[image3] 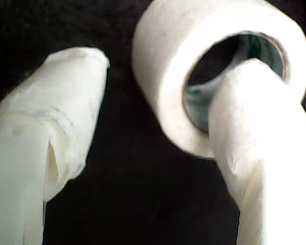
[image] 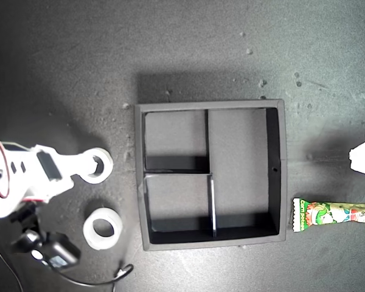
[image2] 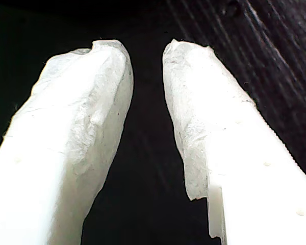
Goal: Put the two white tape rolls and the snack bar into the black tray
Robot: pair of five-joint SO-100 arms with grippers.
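Open desk (image: 188, 42) all round the black tray (image: 278, 176); its compartments look empty, though shadow may hide the corners.

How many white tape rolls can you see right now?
2. One tape roll sits at my second gripper, one jaw through its hole. The other roll lies beside the black tray, outside it.

- Our table (image: 61, 73) shows a dark matt surface, faintly grainy, with pale specks and dust.
- The black tray (image: 276, 170) looks like matt black board or plastic; we cannot tell which.
- The two white tape rolls (image: 101, 229) (image: 98, 165) appear soft, matt and papery, the core's inner face printed green.
- The snack bar (image: 331, 214) wears a glossy printed wrapper.
- The fingers (image3: 56, 117) of our second gripper (image3: 158, 92) carry wrinkled white wrapping over smooth white plastic.
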